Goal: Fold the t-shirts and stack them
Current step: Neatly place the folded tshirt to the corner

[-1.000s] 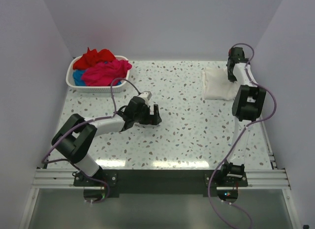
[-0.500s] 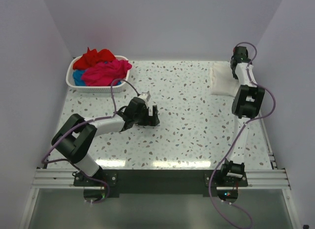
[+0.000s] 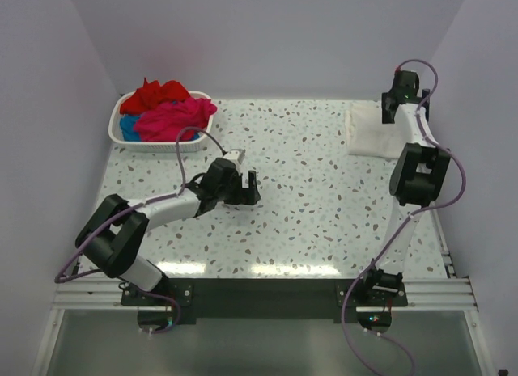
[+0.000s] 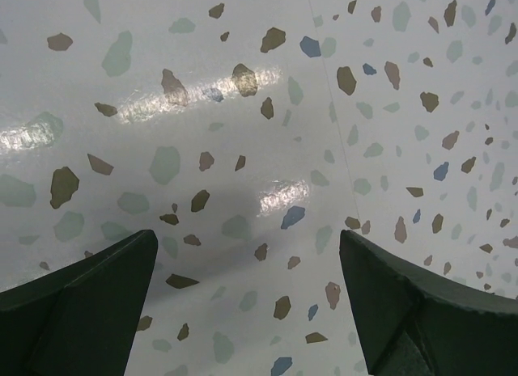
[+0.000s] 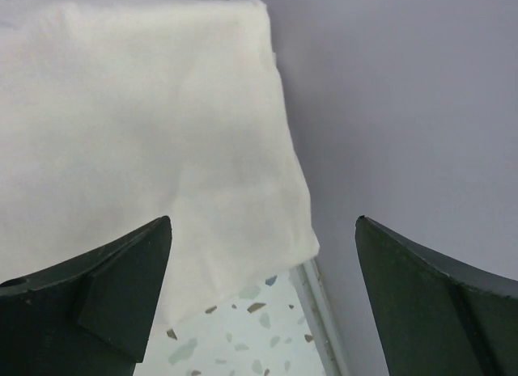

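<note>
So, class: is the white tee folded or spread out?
Folded: the white tee lies as a small, neat rectangle with straight edges; no sleeves show.

We see the pale, speckled desk (image 3: pixel 324 206) filling the middle of the frame. At its upper left stands a white slatted basket (image 3: pixel 158 147). At its upper right, near the edge, a folded white t-shirt (image 3: pixel 368 135) lies flat on the surface.

High rear camera spans the table (image 3: pixel 324 206); close wrist cameras face down, right one onto the white t-shirt (image 5: pixel 146 133).
</note>
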Motion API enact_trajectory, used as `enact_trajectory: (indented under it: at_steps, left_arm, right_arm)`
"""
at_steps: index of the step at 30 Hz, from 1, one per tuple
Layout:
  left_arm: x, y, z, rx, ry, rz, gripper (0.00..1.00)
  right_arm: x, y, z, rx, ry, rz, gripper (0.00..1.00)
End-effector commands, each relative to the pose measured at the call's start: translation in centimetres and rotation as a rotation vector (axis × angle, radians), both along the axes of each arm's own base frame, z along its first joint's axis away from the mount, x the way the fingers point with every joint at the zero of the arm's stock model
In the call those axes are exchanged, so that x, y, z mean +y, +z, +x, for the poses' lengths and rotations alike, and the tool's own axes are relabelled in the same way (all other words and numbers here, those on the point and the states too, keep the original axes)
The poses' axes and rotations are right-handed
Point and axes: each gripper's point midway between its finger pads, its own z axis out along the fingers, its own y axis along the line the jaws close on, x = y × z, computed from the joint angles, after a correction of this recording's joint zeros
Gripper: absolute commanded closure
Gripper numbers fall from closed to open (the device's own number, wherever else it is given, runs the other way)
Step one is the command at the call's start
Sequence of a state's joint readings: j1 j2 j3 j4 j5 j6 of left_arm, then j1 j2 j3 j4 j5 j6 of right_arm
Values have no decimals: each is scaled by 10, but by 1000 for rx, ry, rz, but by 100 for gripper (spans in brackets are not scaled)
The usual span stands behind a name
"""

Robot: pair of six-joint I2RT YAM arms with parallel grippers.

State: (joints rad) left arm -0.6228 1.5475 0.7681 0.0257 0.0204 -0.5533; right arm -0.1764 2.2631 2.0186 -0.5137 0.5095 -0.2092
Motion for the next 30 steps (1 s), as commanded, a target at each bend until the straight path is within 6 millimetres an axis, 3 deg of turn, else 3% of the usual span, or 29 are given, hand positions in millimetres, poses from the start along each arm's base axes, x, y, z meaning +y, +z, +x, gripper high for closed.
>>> enact_trajectory:
  at_steps: [1, 2, 4, 5, 7, 8, 9, 10, 11, 12, 13, 14, 15, 16, 17, 19, 20, 21, 23, 25, 27, 30]
  left_arm:
    - [1, 26, 8, -86, -2, -18, 0]
    - [2, 32, 7, -98, -2, -27, 0]
    - [4, 38, 4, -112, -6, -34, 0]
    - [5, 41, 3, -119, -6, -36, 0]
    - [7, 44, -1, -122, -11, -34, 0]
    - [13, 50, 1, -144, 11, -23, 0]
    - [16, 52, 0, -156, 16, -19, 0]
    - [18, 56, 1, -170, 27, -17, 0]
    - [25, 56, -5, -162, 30, 1, 0]
    - [27, 59, -6, -171, 30, 4, 0]
    - [30, 68, -6, -196, 38, 0, 0]
    - [34, 68, -9, -195, 40, 9, 0]
    - [36, 70, -10, -199, 45, 11, 0]
    - [39, 78, -11, -219, 53, 8, 0]
    - [43, 77, -14, -214, 53, 20, 0]
    - [45, 87, -17, -234, 52, 12, 0]
    - [47, 86, -20, -232, 41, 20, 0]
    - [47, 88, -22, -235, 34, 18, 0]
    - [50, 94, -27, -240, 27, 20, 0]
    - [54, 101, -31, -252, 27, 17, 0]
    - [58, 107, -33, -267, 36, 16, 0]
    - [64, 119, -36, -291, 53, 12, 0]
  right_arm:
    - [5, 74, -4, -237, -22, -13, 1]
    - [7, 76, -17, -240, -25, -10, 1]
    - [10, 74, -24, -253, -30, 4, 1]
    - [12, 64, -32, -230, -33, 14, 2]
    - [17, 68, -45, -241, -45, 38, 1]
    - [20, 54, -56, -212, -51, 57, 1]
    - [26, 70, -66, -252, -48, 70, 2]
    - [33, 70, -70, -284, -46, 114, 1]
    - [41, 56, -84, -262, -42, 144, 1]
    - [48, 74, -94, -321, -38, 176, 1]
    - [62, 75, -98, -354, -15, 251, 1]
    - [73, 59, -111, -332, 1, 303, 1]
    - [86, 58, -116, -342, 24, 345, 1]
    - [104, 76, -124, -403, 70, 408, 2]
    - [122, 58, -137, -366, 89, 438, 1]
    - [147, 66, -154, -393, 134, 475, 1]
    - [160, 54, -167, -363, 152, 488, 1]
    - [191, 50, -173, -342, 214, 519, 2]
    - [231, 40, -197, -300, 305, 560, 1]
    - [252, 24, -218, -267, 317, 625, 1]
    - [281, 25, -235, -268, 372, 724, 1]
    - [309, 15, -263, -229, 421, 829, 1]
